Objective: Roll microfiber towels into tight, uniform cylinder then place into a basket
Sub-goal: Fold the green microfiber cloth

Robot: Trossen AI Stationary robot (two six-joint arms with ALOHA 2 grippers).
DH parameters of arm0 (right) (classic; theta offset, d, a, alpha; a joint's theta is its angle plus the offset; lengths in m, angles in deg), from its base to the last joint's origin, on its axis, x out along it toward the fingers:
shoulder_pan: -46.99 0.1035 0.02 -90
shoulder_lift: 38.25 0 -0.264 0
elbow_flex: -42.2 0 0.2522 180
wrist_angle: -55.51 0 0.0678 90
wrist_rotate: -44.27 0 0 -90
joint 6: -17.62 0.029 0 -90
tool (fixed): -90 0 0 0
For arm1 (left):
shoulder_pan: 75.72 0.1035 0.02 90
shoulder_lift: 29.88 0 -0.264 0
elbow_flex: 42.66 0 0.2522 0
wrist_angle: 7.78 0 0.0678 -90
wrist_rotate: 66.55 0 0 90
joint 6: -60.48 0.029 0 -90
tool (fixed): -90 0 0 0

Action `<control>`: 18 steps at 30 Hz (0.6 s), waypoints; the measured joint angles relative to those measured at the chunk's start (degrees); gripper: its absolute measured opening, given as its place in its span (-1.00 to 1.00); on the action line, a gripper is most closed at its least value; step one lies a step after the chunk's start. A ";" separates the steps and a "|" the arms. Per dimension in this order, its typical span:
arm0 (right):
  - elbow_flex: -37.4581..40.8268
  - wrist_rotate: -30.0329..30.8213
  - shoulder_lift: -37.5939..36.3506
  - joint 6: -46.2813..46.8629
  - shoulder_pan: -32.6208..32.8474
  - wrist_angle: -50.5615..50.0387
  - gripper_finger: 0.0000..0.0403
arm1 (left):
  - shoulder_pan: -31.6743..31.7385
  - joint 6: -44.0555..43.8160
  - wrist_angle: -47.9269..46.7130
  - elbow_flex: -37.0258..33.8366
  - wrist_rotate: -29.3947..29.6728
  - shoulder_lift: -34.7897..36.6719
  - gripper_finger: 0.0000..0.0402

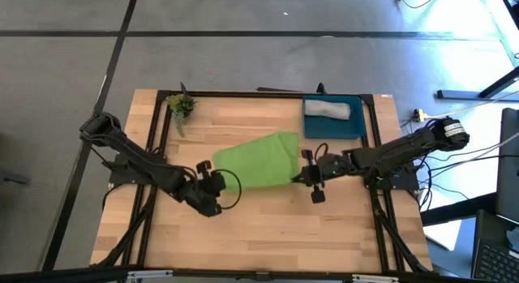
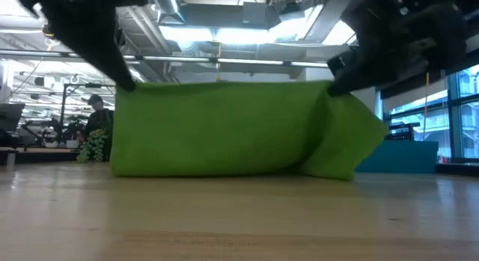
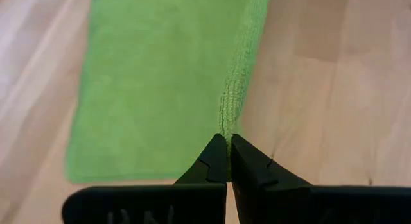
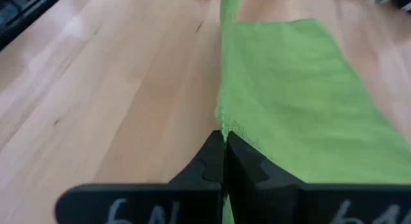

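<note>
High view sets out the geometry: the lime green towel point(image 1: 258, 160) lies near the middle of the bench point(image 1: 268, 234), its long axis running from one arm toward the other, with the left hand point(image 1: 217, 174) at one end and the right hand point(image 1: 302, 175) at the opposite end. Each hand is pinched closed on a corner of the towel's edge farthest from the basket point(image 1: 332, 121), so neither arm is nearer; they hold it evenly, one at each end. The basket sits beyond the towel at the bench's far edge, on the right arm's side, and already holds a rolled grey towel point(image 1: 328, 109) (leaving room alongside it, by my reading). Judging from the grip, the coming move turns on carrying that held edge across the towel's short axis, toward the basket side, to fold or start the roll. Low view adds what the overhead cannot: the held edge is lifted off the bench, the cloth hanging like a curtain with its lower part resting on the wood, and the right-hand end sagging in a loose fold. Both wrist views confirm the fingers are shut flush on the hem, with flat cloth stretching away beyond them. A small potted plant point(image 1: 181, 105) stands well clear, at the far corner on the left arm's side.
</note>
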 joint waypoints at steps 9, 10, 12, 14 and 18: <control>5.00 0.08 4.13 7.66 3.99 5.43 -0.97 | -1.19 -2.78 8.06 -2.78 -3.81 -6.92 -1.00; 5.00 0.17 5.04 7.86 4.30 5.66 -0.97 | -1.20 -3.19 8.26 -2.78 -4.09 -7.69 -1.00; 5.00 0.15 6.81 7.77 4.80 6.56 -0.95 | -1.34 -3.55 9.18 -2.78 -4.87 -9.02 -1.00; 4.94 0.15 8.33 7.45 4.93 7.20 -0.91 | -1.38 -3.74 9.34 -2.78 -5.94 -10.11 -1.00; 4.78 0.11 10.31 5.96 4.93 7.36 -0.85 | -1.38 -4.48 8.74 -2.82 -7.99 -10.74 -1.00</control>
